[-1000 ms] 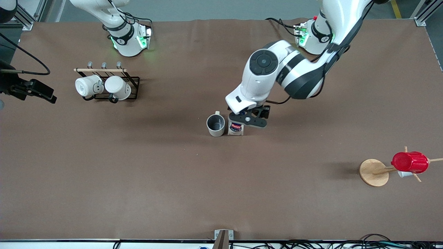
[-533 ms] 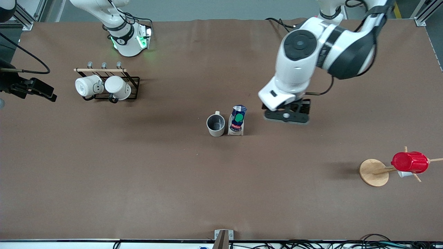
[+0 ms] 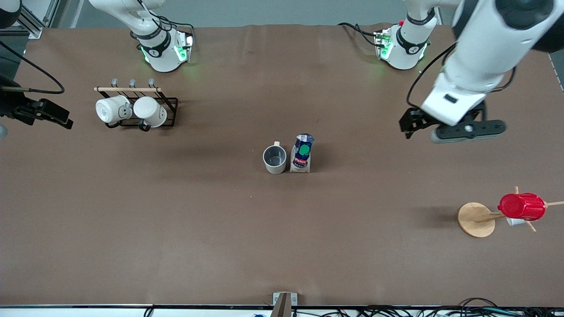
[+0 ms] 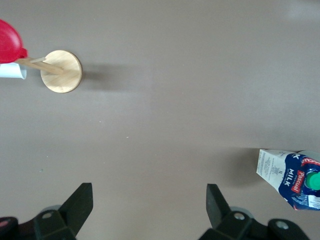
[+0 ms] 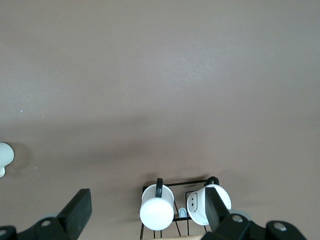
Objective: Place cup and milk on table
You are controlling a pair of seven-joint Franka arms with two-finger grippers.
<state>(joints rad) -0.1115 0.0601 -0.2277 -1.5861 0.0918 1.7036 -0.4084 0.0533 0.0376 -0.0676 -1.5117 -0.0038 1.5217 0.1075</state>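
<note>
The cream-beige cup [image 3: 274, 159] stands upright on the brown table [image 3: 220, 229] near its middle, grey inside showing. The milk [image 3: 302, 153] stands right beside it, toward the left arm's end, green cap on top; it also shows at the edge of the left wrist view [image 4: 289, 175]. My left gripper [image 3: 467, 130] is up in the air over bare table toward the left arm's end, well apart from the milk. It is open and empty in the left wrist view [image 4: 150, 189]. My right gripper [image 5: 146, 194] is open and empty, waiting high over the mug rack.
A black wire rack [image 3: 136, 110] with two white mugs [image 5: 156, 207] stands near the right arm's base. A wooden peg stand [image 3: 476, 219] carrying a red ribbed cup [image 3: 522, 206] stands at the left arm's end, nearer the front camera; it also shows in the left wrist view [image 4: 61, 71].
My left gripper has let go of the milk, risen and swung away toward the left arm's end. The milk stays beside the cup. The right arm has not moved.
</note>
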